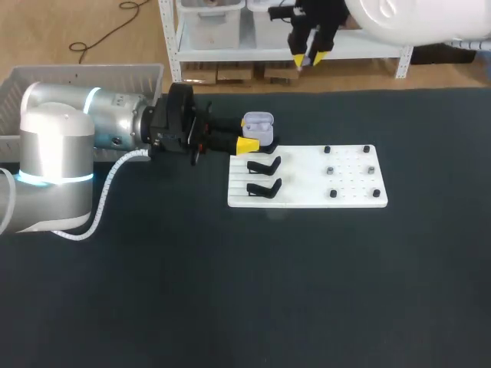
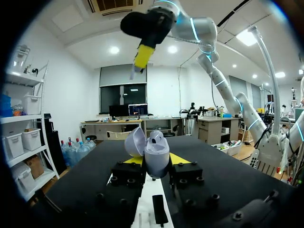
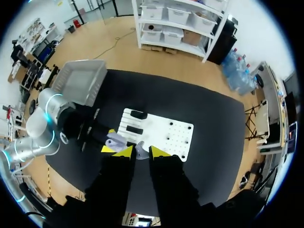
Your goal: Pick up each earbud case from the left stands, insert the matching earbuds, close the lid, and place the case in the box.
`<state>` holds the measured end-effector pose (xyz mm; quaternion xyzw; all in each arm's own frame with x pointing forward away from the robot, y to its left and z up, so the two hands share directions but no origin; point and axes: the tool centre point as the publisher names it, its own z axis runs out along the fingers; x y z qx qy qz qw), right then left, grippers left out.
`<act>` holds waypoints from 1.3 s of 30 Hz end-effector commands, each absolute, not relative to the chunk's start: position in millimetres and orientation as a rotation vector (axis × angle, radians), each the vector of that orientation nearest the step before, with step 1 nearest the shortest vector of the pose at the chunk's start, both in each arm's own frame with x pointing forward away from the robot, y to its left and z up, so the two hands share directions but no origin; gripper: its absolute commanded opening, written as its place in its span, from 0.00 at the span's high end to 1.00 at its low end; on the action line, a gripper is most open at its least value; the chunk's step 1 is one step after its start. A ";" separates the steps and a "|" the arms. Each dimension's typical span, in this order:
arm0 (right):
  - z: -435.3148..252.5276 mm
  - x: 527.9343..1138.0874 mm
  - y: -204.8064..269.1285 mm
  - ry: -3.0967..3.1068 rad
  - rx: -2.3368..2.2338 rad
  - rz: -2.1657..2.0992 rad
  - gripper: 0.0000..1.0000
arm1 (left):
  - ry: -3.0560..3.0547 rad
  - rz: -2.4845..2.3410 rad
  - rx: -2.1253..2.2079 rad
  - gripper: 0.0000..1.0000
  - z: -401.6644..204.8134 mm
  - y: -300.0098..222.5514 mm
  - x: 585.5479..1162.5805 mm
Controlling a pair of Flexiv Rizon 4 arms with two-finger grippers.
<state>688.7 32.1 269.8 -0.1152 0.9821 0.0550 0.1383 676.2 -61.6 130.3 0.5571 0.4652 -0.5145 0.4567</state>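
Left gripper [image 2: 156, 159] clamped on open-lidded lavender earbud case [image 1: 258, 124] just beside white board [image 1: 307, 188] corner; right gripper [image 1: 308, 59] high above table, pinching small pale earbud [image 3: 139, 152]

Head, high right wrist look down; close left wrist level; case [image 1: 258, 125] shared.

Smooth, glossy lilac plastic for the earbud case [image 1: 258, 125] and earbud [image 3: 140, 151]; matt white plastic for the board [image 1: 353, 195]; dark, matt cloth-like covering over the table [image 1: 230, 291]; satin metal on the left arm [image 1: 115, 126].
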 end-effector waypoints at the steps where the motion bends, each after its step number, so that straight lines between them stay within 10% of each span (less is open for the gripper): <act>1: 273.0 669.4 38.4 2.735 -0.357 0.148 1.00 | 1.147 -1.269 1.376 1.00 130.3 -61.6 676.8; 39: 214.3 648.2 99.8 2.877 -0.562 0.205 1.00 | 1.147 -1.269 1.376 1.00 130.3 -61.6 676.8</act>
